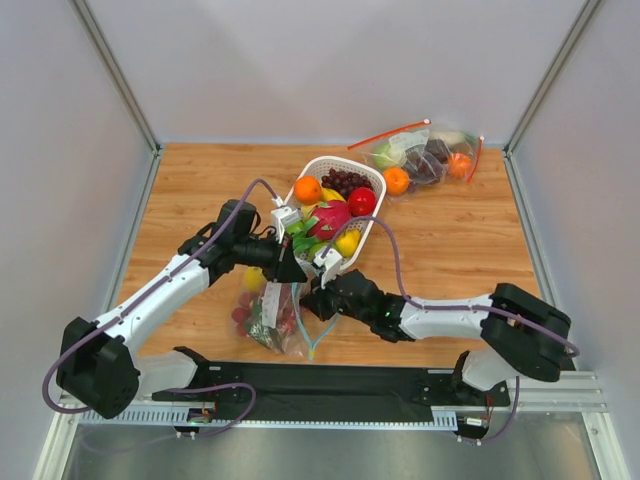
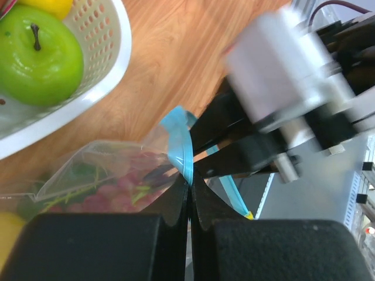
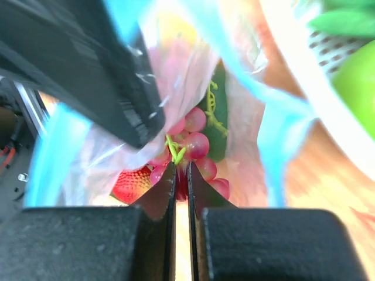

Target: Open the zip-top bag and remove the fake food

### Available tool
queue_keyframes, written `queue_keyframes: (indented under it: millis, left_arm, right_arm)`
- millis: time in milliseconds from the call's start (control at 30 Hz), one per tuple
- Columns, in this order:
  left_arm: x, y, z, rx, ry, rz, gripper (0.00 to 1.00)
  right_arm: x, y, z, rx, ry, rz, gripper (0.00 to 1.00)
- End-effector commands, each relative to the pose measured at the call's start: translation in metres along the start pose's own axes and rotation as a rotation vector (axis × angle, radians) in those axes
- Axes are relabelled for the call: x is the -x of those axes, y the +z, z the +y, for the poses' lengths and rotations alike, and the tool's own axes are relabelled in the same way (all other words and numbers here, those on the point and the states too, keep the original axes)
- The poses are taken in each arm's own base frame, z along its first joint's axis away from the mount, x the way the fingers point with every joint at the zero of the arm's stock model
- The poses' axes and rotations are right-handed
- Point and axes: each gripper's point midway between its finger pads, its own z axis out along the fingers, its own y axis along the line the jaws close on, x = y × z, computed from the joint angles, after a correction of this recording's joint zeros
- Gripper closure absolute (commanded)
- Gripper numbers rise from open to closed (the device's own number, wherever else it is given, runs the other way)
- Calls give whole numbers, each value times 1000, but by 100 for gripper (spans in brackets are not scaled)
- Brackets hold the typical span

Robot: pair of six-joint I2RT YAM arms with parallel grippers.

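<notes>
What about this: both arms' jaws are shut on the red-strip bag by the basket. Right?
Not red. The zip-top bag that the left jaws pinch has a teal strip, plain in the left wrist view. The right jaws are shut on the grapes inside it.

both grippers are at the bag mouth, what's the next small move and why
Probably hold the mouth with the left gripper and draw the grapes out with the right: the left gripper is shut on the teal zip strip of the zip-top bag, the right gripper looks shut on the grapes, and the fake food sits inside.
</notes>
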Motion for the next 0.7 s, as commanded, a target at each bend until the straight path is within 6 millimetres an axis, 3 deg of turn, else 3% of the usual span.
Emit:
queue_keyframes:
  millis: [0,467,667]
  left_arm:
    - [6,-4,4,48,25,6,100]
    - [7,-8,25,130,-35,-2,100]
    - [5,-7,32,149,-61,9,100]
  right_arm:
    - [23,-19,-10,-70,-22,-62,100]
    - [39,-66,-20,-140,-30,-90,100]
    - [56,-86,-20,-158,-15,-151,100]
